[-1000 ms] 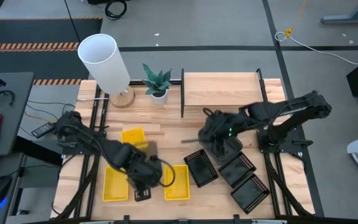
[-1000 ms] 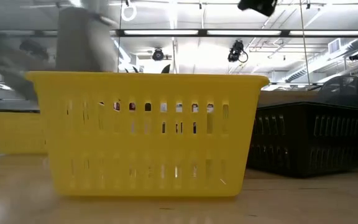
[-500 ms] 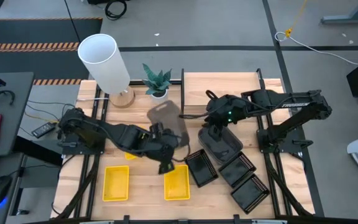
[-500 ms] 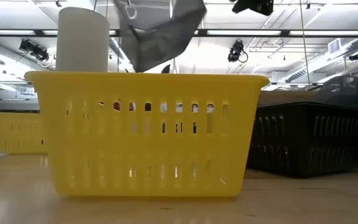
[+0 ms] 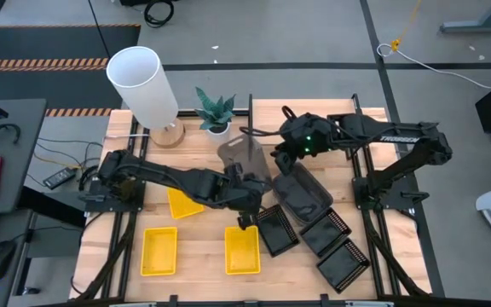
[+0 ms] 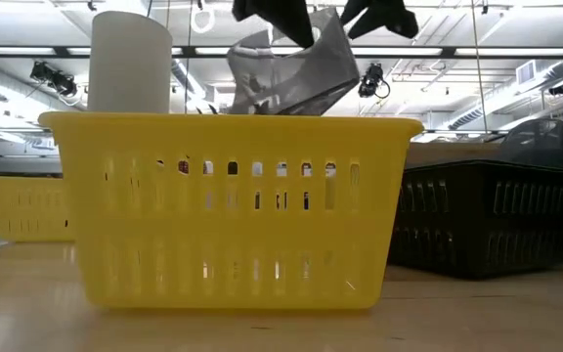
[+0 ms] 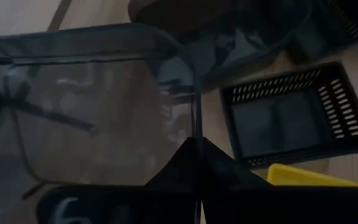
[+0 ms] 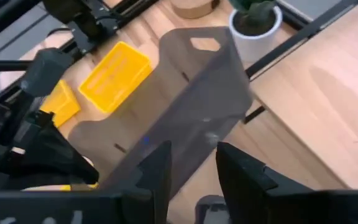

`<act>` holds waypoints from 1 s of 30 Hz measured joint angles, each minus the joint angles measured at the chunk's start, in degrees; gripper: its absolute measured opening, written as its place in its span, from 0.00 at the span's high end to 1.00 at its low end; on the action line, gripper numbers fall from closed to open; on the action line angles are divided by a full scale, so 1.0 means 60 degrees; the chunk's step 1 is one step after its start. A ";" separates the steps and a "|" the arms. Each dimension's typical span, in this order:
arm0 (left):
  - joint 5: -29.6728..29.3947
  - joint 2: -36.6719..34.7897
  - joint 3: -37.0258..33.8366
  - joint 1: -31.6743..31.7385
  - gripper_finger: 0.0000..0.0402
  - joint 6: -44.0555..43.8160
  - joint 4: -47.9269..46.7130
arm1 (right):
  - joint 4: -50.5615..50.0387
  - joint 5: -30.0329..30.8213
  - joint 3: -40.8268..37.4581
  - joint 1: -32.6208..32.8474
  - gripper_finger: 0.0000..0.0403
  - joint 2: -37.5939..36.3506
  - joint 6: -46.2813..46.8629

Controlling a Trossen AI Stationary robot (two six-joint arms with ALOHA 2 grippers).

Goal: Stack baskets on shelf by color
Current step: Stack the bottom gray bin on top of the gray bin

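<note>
My left gripper (image 5: 244,191) is shut on a dark grey basket (image 5: 244,157) and holds it tilted in the air over the table's middle, just in front of the shelf (image 5: 314,122). My right gripper (image 5: 278,155) is open and stands right beside that basket's (image 8: 185,99) right-hand end. Another grey basket (image 5: 303,193) lies on the table below it. Three yellow baskets (image 5: 184,203) (image 5: 158,250) (image 5: 242,250) and three black mesh ones (image 5: 275,228) (image 5: 325,232) (image 5: 343,263) rest on the tabletop toward the near edge. My left gripper pinches the grey basket's wall (image 7: 188,118) between its two fingers at the end nearest the table's front. The fingers slant down from the left. The basket is lifted clear and tilted (image 6: 291,68). My right gripper is close to the basket; I cannot tell if it touches.
A lamp with a white shade (image 5: 143,83) and a small potted plant (image 5: 216,111) stand at the far left, next to the shelf's black side frame (image 5: 251,128). In the low view the nearest yellow basket (image 6: 233,210) hides the table's middle.
My left gripper has swung from the yellow baskets near the front toward the far right, carrying the grey basket high and turning it about. My right gripper has risen from the grey basket on the table and gone toward the far left, up to the carried basket.
</note>
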 joint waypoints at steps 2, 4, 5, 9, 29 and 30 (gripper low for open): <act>-0.0016 0.0000 0.0011 -0.0104 0.99 0.0782 0.0015 | 0.0101 -0.0238 0.0000 -0.0122 0.68 0.0012 -0.0164; -0.0008 0.0000 0.0011 -0.0255 0.99 0.1727 0.0020 | 0.0052 -0.0494 0.0079 -0.0251 0.68 0.0015 -0.0388; 0.0007 0.0000 0.0011 -0.0332 0.99 0.2198 0.0011 | 0.0035 -0.0574 0.0189 -0.0304 0.68 0.0049 -0.0513; 0.0030 0.0000 0.0011 -0.0628 0.98 0.3353 -0.0111 | -0.0357 -0.0292 0.0843 -0.0382 0.68 0.0166 -0.1291; 0.0636 0.0000 0.0011 -0.0989 0.99 0.5525 -0.0200 | -0.3041 -0.0393 0.3322 -0.0232 0.51 0.2548 -0.3492; 0.0630 0.0000 0.0011 -0.0992 0.99 0.5520 -0.0200 | -0.3190 -0.0215 0.3465 -0.0232 0.50 0.2699 -0.3565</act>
